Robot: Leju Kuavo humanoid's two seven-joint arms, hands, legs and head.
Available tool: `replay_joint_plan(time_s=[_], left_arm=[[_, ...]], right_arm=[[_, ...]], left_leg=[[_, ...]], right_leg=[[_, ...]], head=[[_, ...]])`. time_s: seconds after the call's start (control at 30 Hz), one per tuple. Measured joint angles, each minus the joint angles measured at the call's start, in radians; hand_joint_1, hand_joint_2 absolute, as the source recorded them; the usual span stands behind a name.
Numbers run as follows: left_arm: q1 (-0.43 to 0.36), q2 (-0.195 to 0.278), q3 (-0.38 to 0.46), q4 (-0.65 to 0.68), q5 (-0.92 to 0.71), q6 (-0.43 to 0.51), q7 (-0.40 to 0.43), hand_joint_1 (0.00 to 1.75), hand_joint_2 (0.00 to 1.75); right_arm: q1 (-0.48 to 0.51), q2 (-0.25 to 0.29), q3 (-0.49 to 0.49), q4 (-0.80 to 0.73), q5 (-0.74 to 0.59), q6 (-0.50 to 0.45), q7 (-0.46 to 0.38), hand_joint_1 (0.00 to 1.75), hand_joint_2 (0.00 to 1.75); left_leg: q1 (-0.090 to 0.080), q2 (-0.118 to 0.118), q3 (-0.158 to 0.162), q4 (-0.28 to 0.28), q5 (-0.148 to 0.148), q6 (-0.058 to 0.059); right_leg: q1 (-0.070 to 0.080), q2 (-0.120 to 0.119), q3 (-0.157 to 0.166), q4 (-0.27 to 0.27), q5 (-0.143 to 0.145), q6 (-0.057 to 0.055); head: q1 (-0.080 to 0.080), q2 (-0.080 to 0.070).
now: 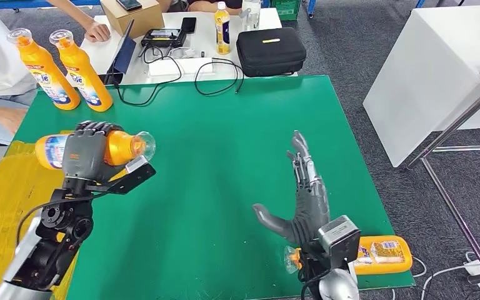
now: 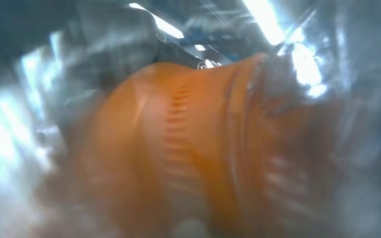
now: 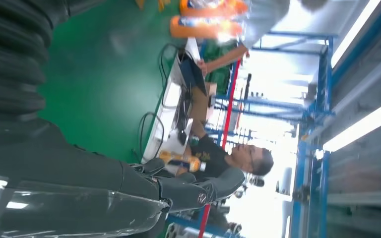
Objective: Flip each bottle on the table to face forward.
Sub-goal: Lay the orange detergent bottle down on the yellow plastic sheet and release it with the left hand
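Orange bottle [image 1: 115, 147] lies sideways, gripped by the left hand [image 1: 86, 153] above the green table [image 1: 225, 137]; right hand [image 1: 303, 194] spread open, apparently empty.

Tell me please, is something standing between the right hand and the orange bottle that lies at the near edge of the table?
No separate object does. The lying bottle is at the table's near edge, right behind the right hand, whose spread fingers point away from it. Only the hand's own wrist overlaps the cap end in the head view.
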Motion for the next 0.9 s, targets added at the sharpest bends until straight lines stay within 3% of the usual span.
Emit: replay_joint_plan(time_s=[0.17,0.47,0.67,0.9], left_arm=[[-0.116,0.069,-0.002,0.2,-0.16,-0.023,0.066,1.75,1.75],[-0.296,0.104,-0.031,0.58,-0.247,-0.04,0.093,1.75,1.75],[-0.323,0.102,-0.039,0.722,-0.221,-0.041,0.085,1.75,1.75],[-0.323,0.085,-0.04,0.79,-0.173,-0.042,0.051,1.75,1.75]], right_arm=[[0.001,0.0,-0.05,-0.003,-0.036,0.028,0.002,0.0,1.75],[-0.003,-0.005,-0.071,-0.002,-0.055,0.04,0.002,0.0,1.75],[-0.003,-0.01,-0.075,-0.001,-0.051,0.031,0.0,0.0,1.75],[-0.003,-0.015,-0.075,0.002,-0.04,0.015,0.001,0.0,1.75]], left_leg=[[0.001,0.0,0.0,0.0,0.001,-0.001],[0.0,-0.001,-0.001,0.0,0.001,-0.001],[0.001,0.0,-0.001,0.0,0.001,-0.001],[0.0,0.0,-0.001,0.0,0.001,-0.001]], right_leg=[[0.0,0.0,0.001,0.0,0.0,0.0],[0.0,0.0,0.0,0.0,0.0,0.0],[0.0,0.0,0.0,0.0,0.0,0.0],[0.0,0.0,0.0,0.0,0.0,0.0]], head=[[0.0,0.0],[0.0,0.0],[0.0,0.0],[0.0,0.0]])
